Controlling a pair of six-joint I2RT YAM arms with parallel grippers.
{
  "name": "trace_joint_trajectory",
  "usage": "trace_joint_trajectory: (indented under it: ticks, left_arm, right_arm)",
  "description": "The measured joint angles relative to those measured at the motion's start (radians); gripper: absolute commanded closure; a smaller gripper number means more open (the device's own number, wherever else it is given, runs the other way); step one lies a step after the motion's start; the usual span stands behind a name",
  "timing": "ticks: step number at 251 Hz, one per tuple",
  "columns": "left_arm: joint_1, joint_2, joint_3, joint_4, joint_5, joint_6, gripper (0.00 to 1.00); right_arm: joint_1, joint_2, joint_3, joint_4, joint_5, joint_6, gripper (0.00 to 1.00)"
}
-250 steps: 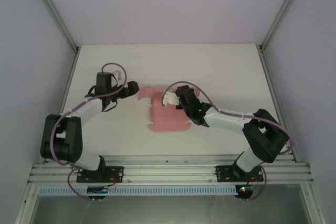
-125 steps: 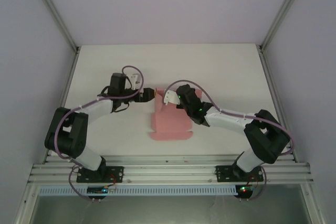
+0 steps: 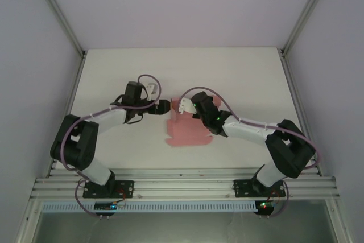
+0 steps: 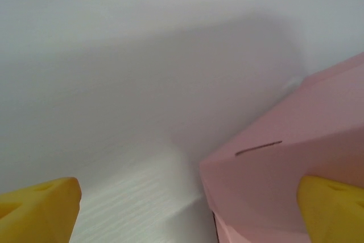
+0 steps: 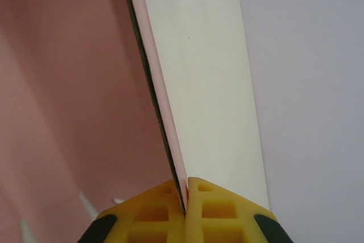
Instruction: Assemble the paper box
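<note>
The pink paper box (image 3: pixel 186 133) lies partly folded on the white table (image 3: pixel 239 75), between the two arms. My right gripper (image 3: pixel 183 108) is shut on an upright panel at the sheet's far edge. In the right wrist view, the yellow fingers (image 5: pixel 210 209) pinch that thin panel edge-on, with the pink paper box (image 5: pixel 68 83) face to their left and the white tabletop to their right. My left gripper (image 3: pixel 165 106) is open at the sheet's far left corner. In the left wrist view, a raised pink flap of the paper box (image 4: pixel 284 163) with a slit reaches the right fingertip (image 4: pixel 333 209).
Aluminium frame rails (image 3: pixel 182 186) run along the near edge of the table, where both arm bases are bolted. White enclosure walls (image 3: pixel 182 4) stand behind and at both sides. Bare tabletop lies beyond and to the right of the paper.
My left arm has swung right, up to the paper's far left corner. The sheet's far part now stands more upright. The right gripper has kept its grip and barely moved.
</note>
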Motion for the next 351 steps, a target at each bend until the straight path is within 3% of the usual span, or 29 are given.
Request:
trace_joint_trajectory:
  ticks: [34, 67, 108, 200, 261, 351]
  left_arm:
    - [0.017, -0.096, -0.053, -0.007, -0.005, 0.031, 0.04]
    - [0.026, -0.152, -0.088, -0.005, 0.012, 0.092, 0.27]
    - [0.026, -0.155, -0.097, -0.008, 0.027, 0.182, 0.36]
    - [0.012, -0.116, -0.099, 0.029, 0.174, 0.285, 0.34]
    - [-0.033, -0.048, -0.09, 0.054, 0.12, 0.299, 0.35]
    - [-0.039, 0.039, -0.142, 0.256, 0.079, 0.279, 0.37]
  right_arm:
    - [0.0, -0.009, 0.0, 0.0, -0.018, 0.0, 1.0]
    - [0.002, -0.009, 0.0, 0.0, -0.023, 0.0, 1.0]
    - [0.002, -0.009, 0.005, -0.008, -0.023, 0.001, 1.0]
    - [0.002, -0.001, 0.03, -0.046, -0.021, 0.012, 1.0]
    - [0.01, 0.008, 0.035, -0.057, -0.01, 0.019, 1.0]
    - [0.061, 0.1, -0.005, 0.087, 0.128, -0.037, 1.0]
